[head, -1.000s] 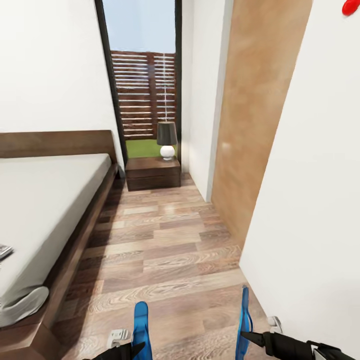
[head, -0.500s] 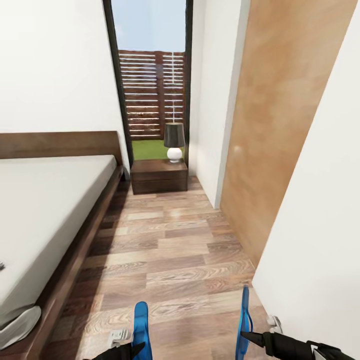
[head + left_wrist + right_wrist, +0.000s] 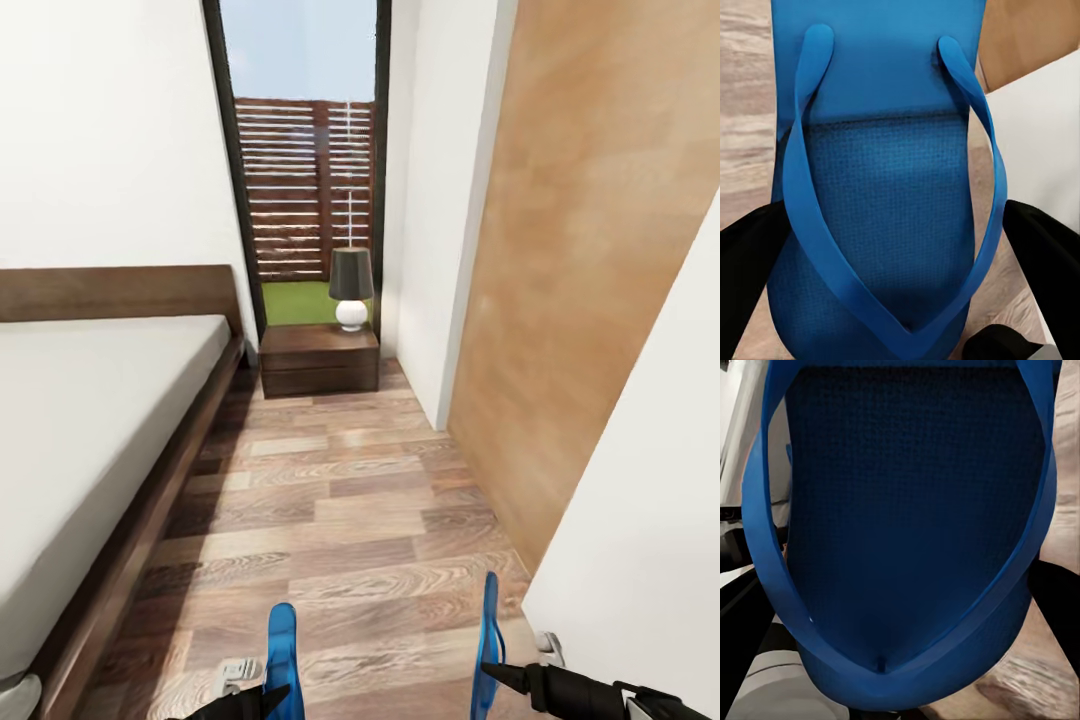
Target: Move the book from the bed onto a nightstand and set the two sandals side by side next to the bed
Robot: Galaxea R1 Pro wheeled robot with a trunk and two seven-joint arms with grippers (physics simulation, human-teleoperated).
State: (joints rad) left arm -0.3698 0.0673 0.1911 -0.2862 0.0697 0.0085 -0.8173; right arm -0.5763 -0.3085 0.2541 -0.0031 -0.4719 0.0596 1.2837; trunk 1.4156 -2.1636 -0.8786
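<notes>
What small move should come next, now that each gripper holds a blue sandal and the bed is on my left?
Probably keep driving forward over the wood-plank floor beside the dark-brown bed frame. Each gripper holds a bright blue flip-flop: left sandal, right sandal, the latter in the right gripper. Both are off the floor, and open floor runs along the bed.

A home bedroom: a low bed [image 3: 90, 420] with grey mattress and dark wooden headboard [image 3: 120, 292], a nightstand [image 3: 320, 360] holding a lamp [image 3: 350, 288], wood-plank floor [image 3: 340, 500], white walls, tall window [image 3: 300, 150].
</notes>
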